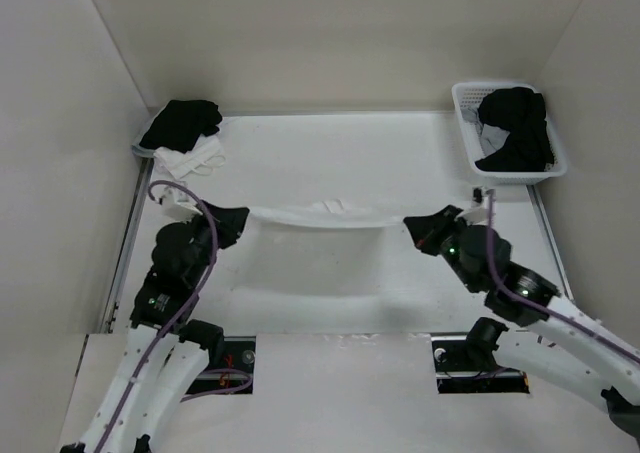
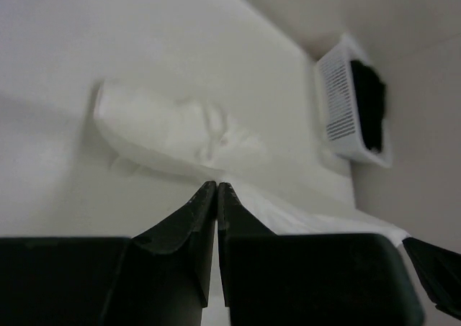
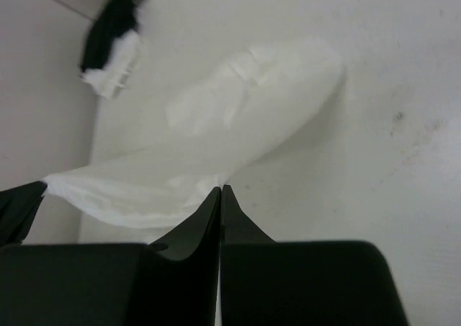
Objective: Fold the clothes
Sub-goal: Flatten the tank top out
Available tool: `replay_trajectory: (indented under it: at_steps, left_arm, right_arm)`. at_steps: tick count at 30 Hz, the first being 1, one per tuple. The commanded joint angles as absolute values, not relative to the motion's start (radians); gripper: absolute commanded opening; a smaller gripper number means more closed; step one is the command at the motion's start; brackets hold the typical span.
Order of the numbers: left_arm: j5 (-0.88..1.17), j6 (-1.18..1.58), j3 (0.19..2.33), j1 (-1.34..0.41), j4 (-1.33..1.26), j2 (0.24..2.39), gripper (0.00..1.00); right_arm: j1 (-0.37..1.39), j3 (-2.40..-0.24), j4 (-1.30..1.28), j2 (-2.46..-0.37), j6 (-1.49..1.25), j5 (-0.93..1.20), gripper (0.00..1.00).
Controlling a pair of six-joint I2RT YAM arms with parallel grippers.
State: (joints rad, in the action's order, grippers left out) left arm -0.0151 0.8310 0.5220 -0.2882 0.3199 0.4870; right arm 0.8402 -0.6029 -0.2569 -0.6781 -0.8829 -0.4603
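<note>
From above, the left fingers point(image 1: 238, 220) are clear of their own wrist. The wrist view shows them pinched shut on one end of the white top point(image 1: 325, 214). The top is stretched taut across the middle of the desk point(image 1: 330, 163) to the right fingers point(image 1: 413, 225), which are clamped on the other end. I cannot make out its straps. In the far left corner a black garment point(image 1: 183, 123) is heaped over a white one point(image 1: 192, 159). At far right stands a basket point(image 1: 463, 123) of black clothes point(image 1: 515, 128).

Lab robot cell — bare white walls point(image 1: 340, 33), table point(image 1: 330, 163).
</note>
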Motion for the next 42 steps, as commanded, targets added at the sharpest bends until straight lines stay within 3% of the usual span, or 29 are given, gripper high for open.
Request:
replay_trajectory:
  at_steps: [1,7,11,14,19,26,35,39,42]
  left_arm:
    - [-0.06,0.773,0.751,-0.28,0.296,0.445,0.04]
    - [-0.136,0.724,1.0,-0.286,0.278,0.48,0.04]
    - [-0.187,0.73,1.043,-0.285,0.212,0.505,0.05]
    - [-0.196,0.745,1.023,-0.285,0.157,0.56,0.05]
    - [-0.186,0.796,0.943,-0.277,0.037,0.707,0.05]
    - [-0.077,0.876,1.031,-0.15,-0.126,1.105,0.05]
    - [0.098,0.956,1.273,-0.005,-0.181,1.273,0.05]
    - [0.143,0.95,1.293,-0.002,-0.204,1.27,0.05]
    - [0.127,0.93,1.171,-0.022,-0.277,1.217,0.05]
  right_arm:
    - [0.907,-0.834,-0.461,-0.594,-0.74,-0.624,0.01]
    - [1.111,-1.205,-0.545,-0.646,-0.533,-0.868,0.01]
    - [1.167,-1.307,-0.454,-0.728,-0.385,-0.899,0.01]
    - [1.057,-1.296,-0.349,-0.79,-0.324,-0.772,0.02]
    - [0.689,-1.264,-0.253,-0.957,-0.44,-0.329,0.02]
    - [0.427,-1.402,-0.138,-1.253,-0.514,-0.065,0.02]
    - [0.34,-1.747,-0.224,-1.437,-0.511,0.021,0.02]
    - [0.338,-1.712,-0.223,-1.402,-0.503,0.025,0.02]
    - [0.341,-1.552,-0.169,-1.336,-0.505,0.028,0.02]
